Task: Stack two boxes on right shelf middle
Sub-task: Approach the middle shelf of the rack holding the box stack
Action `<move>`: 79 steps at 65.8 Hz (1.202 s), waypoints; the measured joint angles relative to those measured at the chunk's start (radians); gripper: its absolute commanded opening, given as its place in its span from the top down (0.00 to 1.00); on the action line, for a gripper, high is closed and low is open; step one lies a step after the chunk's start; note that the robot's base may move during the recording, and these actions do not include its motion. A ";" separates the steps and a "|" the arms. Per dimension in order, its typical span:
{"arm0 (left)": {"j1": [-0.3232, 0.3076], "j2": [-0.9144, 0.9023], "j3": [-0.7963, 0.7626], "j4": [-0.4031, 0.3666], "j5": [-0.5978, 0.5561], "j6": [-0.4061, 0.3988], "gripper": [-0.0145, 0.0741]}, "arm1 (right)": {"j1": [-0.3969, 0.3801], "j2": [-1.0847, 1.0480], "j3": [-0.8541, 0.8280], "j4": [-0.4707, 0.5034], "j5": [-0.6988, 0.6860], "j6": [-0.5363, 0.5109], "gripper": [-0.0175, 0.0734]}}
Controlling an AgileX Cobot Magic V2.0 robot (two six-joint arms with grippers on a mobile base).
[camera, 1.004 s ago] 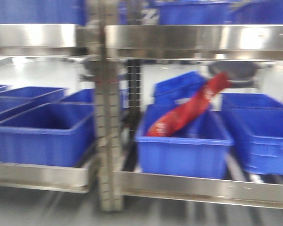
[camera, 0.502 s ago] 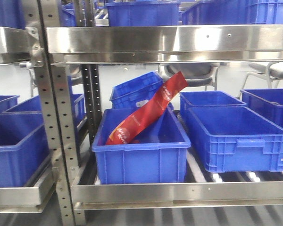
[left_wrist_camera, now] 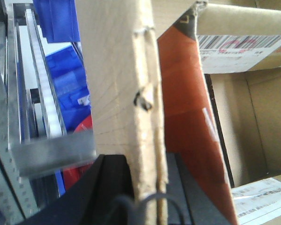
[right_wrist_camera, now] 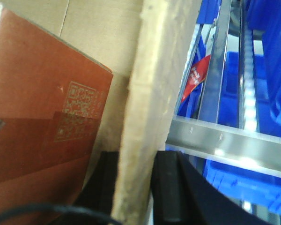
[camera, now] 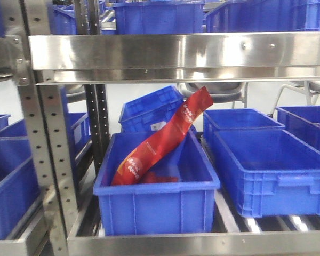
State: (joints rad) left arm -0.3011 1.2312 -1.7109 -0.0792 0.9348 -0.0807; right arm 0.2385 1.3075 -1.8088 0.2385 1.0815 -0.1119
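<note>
stainless steel fills the front view: a shelf level with a broad shiny lip crosses the top, carried on a grey perforated upright. below it a blue bin holds a red packet that leans slantwise against its back rim.

at the left wrist, the left gripper is clamped on the upright wall of a cardboard carton, one black finger on either side. an orange-brown flat item stands inside, and the rack lies off to the left.

at the right wrist, the right gripper pinches a cardboard wall likewise. it is probably the same carton's, though i cannot tell. a steel rail lies just beyond.
</note>
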 measured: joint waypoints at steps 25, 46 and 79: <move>0.000 0.000 0.000 0.000 0.000 0.000 0.96 | 0.000 0.000 0.000 0.000 0.000 0.000 0.98; 0.000 0.000 0.000 0.000 0.000 0.000 0.96 | 0.000 0.000 0.000 0.000 0.000 0.000 0.98; 0.000 0.000 0.000 0.000 0.000 0.000 0.96 | 0.000 0.000 0.000 0.000 0.000 0.000 0.98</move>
State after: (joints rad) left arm -0.3011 1.2312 -1.7109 -0.0792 0.9348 -0.0807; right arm 0.2385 1.3075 -1.8088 0.2385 1.0815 -0.1119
